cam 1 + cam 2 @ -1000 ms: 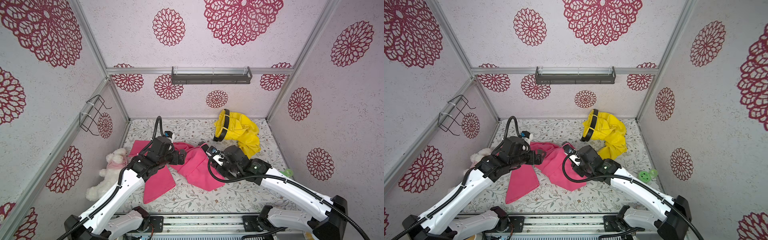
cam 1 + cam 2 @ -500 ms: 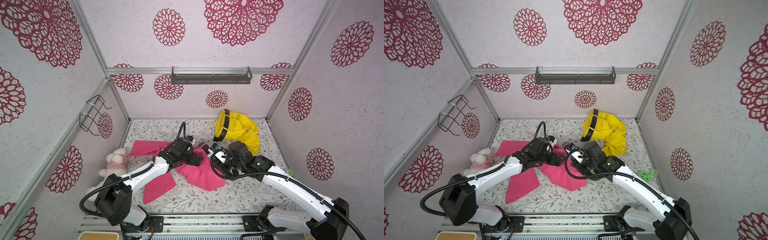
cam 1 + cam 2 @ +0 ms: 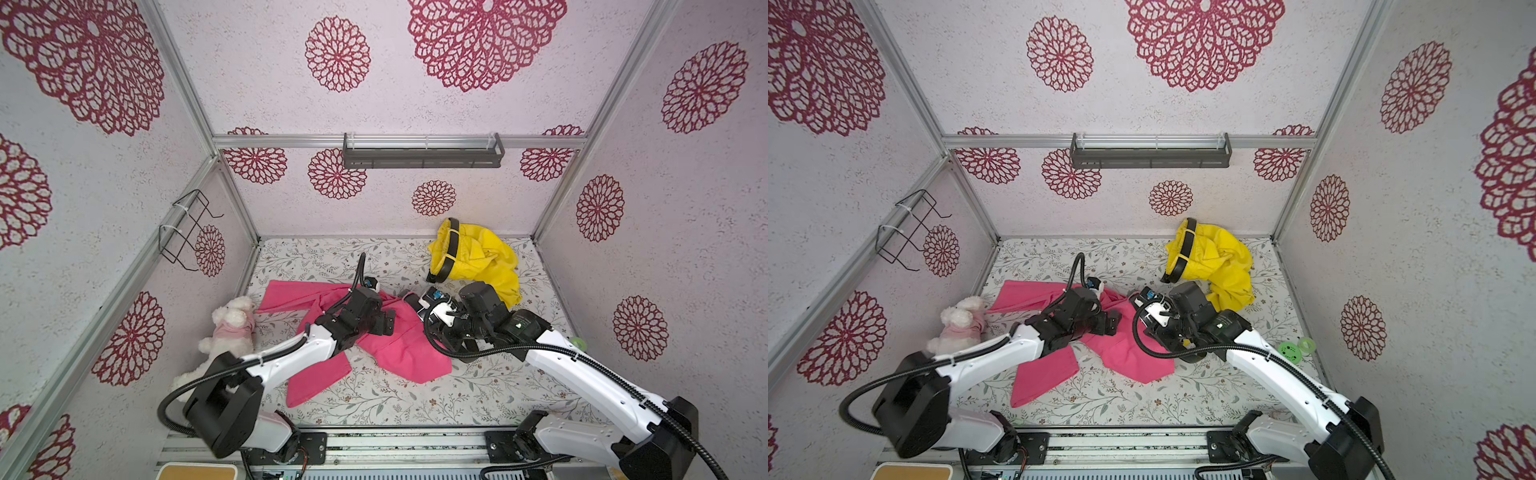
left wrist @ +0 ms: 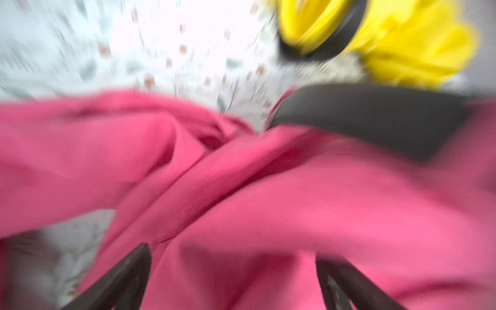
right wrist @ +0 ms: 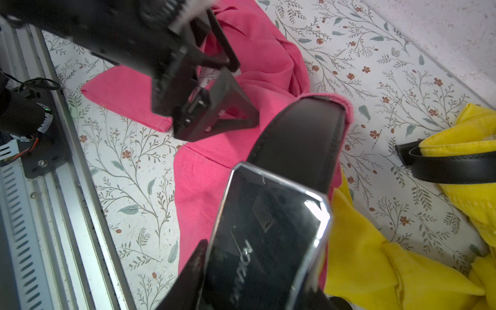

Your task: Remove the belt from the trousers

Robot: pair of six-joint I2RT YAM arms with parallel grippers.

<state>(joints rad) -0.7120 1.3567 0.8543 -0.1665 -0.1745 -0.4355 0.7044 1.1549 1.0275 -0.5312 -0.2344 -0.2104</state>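
Pink trousers lie crumpled mid-floor. A black belt runs through their waistband and ends in a glossy black buckle. My right gripper is shut on that buckle, lifted just off the cloth. The left gripper hovers open over the pink cloth, a short way from the strap; nothing sits between its fingers. The left wrist view is smeared by motion.
Yellow trousers wearing their own black belt lie at the back right. A white plush toy sits by the left wall, small green items by the right wall. A metal rail runs along the front edge.
The left arm has swung right across the pink trousers, towards the right gripper, jaws still open. The right gripper has shifted slightly back, keeping hold of the buckle.
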